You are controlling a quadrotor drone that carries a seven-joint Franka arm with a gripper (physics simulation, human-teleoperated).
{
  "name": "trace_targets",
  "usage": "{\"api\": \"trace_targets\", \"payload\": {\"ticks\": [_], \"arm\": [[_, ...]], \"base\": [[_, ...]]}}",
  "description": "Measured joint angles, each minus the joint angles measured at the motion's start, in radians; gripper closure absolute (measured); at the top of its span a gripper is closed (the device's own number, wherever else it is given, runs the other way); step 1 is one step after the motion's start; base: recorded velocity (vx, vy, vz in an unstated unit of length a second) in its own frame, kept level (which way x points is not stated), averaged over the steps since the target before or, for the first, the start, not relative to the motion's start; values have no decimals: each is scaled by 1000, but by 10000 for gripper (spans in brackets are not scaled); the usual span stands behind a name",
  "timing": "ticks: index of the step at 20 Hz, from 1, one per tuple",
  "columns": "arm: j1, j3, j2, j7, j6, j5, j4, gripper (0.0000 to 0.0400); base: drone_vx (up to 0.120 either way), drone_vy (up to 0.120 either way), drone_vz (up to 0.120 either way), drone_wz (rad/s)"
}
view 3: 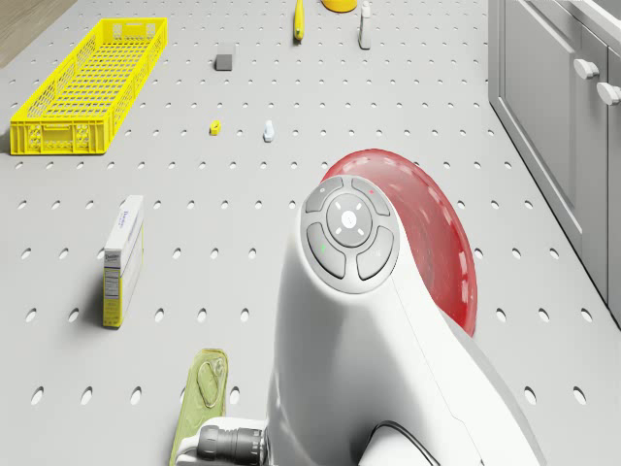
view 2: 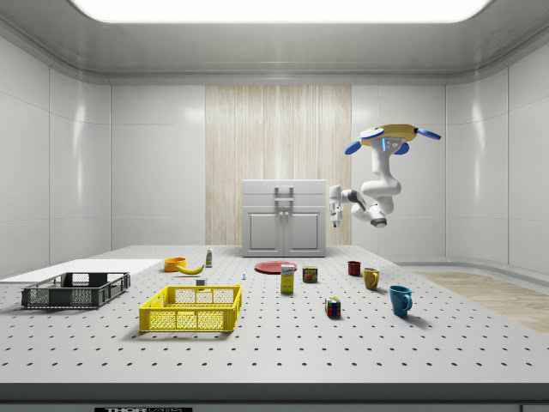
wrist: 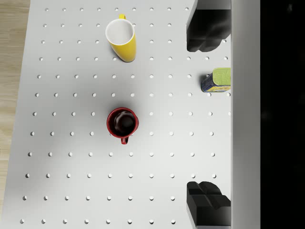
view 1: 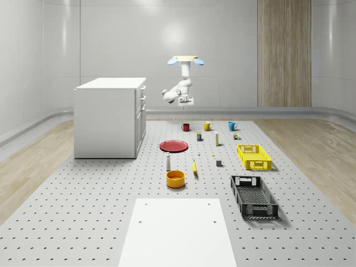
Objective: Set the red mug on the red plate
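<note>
The red mug (view 1: 186, 127) stands upright on the perforated floor, handle to one side; it also shows in the side view (view 2: 353, 268) and the wrist view (wrist: 122, 122). The flat red plate (view 1: 174, 146) lies in front of it, nearer the whole-scene camera, and is partly hidden behind the arm in the drone view (view 3: 437, 233). The drone (view 1: 186, 60) hovers high above the mug. My gripper (view 1: 186, 103) hangs well above the mug, pointing down, open and holding nothing. In the wrist view the fingertips (wrist: 205, 36) are spread wide, and the mug sits off to one side of them.
A yellow mug (view 1: 206, 125) and a blue mug (view 1: 232, 125) stand in the mug's row. A white cabinet (view 1: 108, 117) rises left of the plate. A can (wrist: 217, 80), a yellow crate (view 1: 253, 157), a black crate (view 1: 253, 196) and an orange bowl (view 1: 175, 178) lie nearer.
</note>
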Motion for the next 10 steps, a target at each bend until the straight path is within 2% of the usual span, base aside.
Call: {"api": "trace_targets", "payload": {"ticks": [10], "arm": [[-75, 42, -65, 55, 11, 1, -2, 0]], "base": [[-120, 120, -120, 0]]}}
